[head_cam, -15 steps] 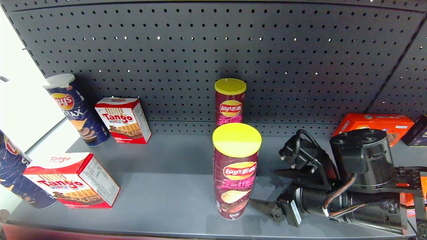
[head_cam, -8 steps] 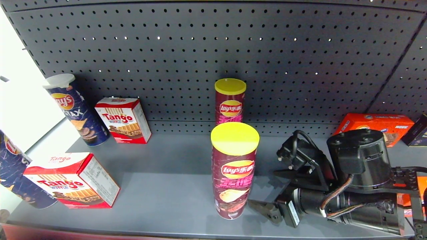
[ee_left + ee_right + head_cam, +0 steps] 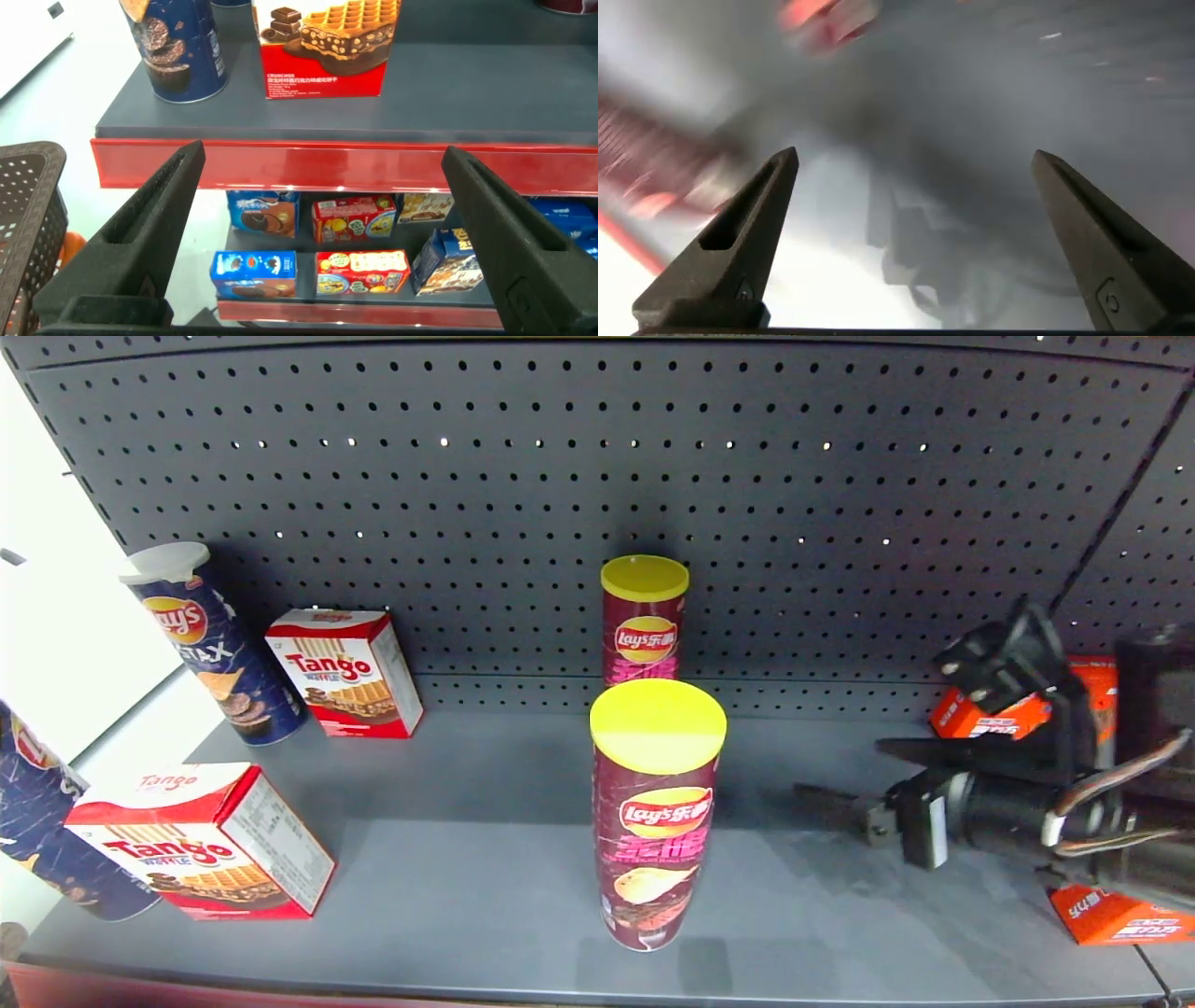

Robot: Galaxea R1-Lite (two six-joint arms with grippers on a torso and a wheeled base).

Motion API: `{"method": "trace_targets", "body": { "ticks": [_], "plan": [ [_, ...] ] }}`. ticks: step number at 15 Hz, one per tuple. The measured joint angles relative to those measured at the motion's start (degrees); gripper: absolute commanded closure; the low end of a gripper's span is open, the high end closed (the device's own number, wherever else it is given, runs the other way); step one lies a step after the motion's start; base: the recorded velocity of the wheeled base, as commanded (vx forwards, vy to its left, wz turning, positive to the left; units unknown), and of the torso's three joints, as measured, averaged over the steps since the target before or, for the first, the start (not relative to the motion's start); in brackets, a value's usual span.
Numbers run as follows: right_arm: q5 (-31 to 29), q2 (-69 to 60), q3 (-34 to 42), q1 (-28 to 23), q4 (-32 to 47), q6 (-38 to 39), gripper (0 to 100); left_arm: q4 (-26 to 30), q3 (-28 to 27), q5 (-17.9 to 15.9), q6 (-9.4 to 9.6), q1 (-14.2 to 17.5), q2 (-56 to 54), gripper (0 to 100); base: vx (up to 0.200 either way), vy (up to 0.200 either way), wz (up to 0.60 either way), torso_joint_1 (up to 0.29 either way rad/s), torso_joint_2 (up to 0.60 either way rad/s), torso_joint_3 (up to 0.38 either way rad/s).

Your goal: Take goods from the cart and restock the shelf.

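Right gripper (image 3: 836, 767), at the head view's right side, gapes wide and empty. The left gripper (image 3: 322, 154) is likewise spread, holding nothing. Shelf (image 3: 467, 840) spans the lower frame, and the purple chip can (image 3: 656, 821) stands upright on it at lower centre, apparently placed. Next move, likely: fetch another item from the mesh basket (image 3: 28, 224), probably the cart, at the left wrist view's lower left.

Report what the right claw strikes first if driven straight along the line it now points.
The right claw, open, points across the shelf toward the robot's left. The first thing in that line looks to be the front yellow-lidded chip can. Depth is unclear, so it might pass just behind it.
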Motion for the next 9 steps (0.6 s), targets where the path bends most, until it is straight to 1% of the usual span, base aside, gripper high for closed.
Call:
{"method": "trace_targets", "body": {
  "ticks": [3,5,7,9],
  "plan": [
    [-0.1,-11.6,1.9,-12.5,0.0,0.0,0,0.0,0.0,0.0,0.0,0.0,0.0,0,0.0,0.0,0.0,0.0,0.0,0.0],
    [-1.1,-21.5,5.4,-18.6,0.2,-0.1,0,0.0,0.0,0.0,0.02,0.0,0.0,0,0.0,0.0,0.0,0.0,0.0,0.0],
    [-2.0,-32.2,10.9,-23.7,1.5,-0.2,0,0.0,0.0,0.0,0.06,0.0,0.0,0,0.0,0.0,0.0,0.0,0.0,0.0],
    [-2.2,-45.3,17.2,-27.9,6.6,-0.9,0,0.0,0.0,0.0,0.06,0.0,0.0,0,0.0,0.0,0.0,0.0,0.0,0.0]
  ]
}}
